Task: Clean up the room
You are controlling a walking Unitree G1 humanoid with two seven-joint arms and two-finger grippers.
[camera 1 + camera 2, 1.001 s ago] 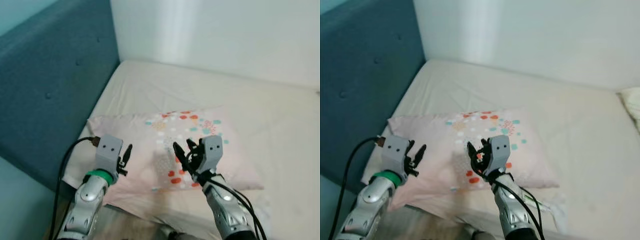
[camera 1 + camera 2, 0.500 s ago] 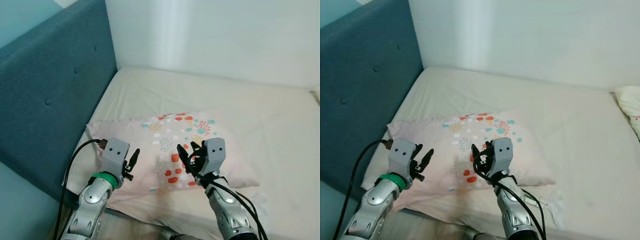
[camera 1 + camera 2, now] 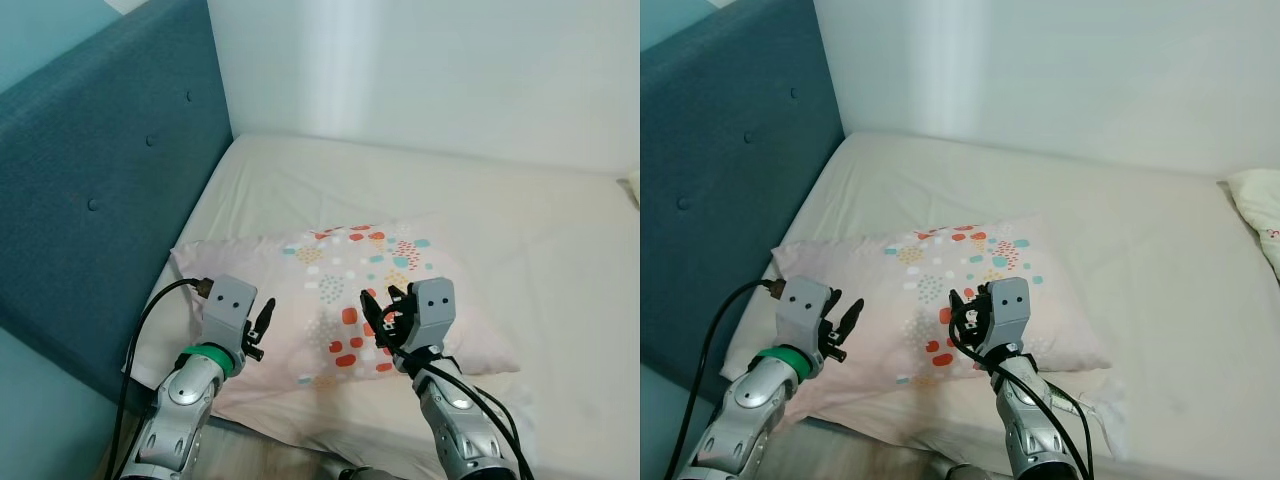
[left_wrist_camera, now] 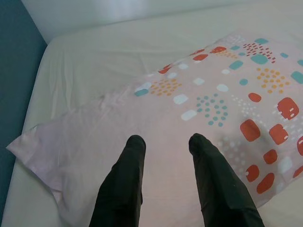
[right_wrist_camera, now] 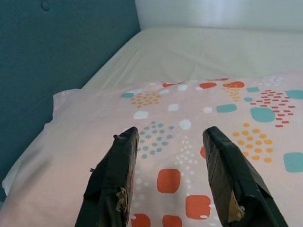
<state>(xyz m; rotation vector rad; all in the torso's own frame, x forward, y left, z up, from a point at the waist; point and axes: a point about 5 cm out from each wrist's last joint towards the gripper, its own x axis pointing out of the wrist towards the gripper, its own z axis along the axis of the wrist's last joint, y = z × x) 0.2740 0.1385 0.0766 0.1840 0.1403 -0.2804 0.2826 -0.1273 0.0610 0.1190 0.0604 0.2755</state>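
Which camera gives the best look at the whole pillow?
The right eye view: the pillow shows nearly corner to corner on the bed. The left eye view is similar; both wrist views show only part of its patterned cover.

Cream-sheeted bed (image 3: 520,230) against teal headboard (image 3: 90,190), pink spotted pillow (image 3: 330,290) lying flat near its edge

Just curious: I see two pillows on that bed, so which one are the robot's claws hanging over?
The pink pillow with coloured spots by the blue headboard; both grippers hover above it. The other pillow lies far right.
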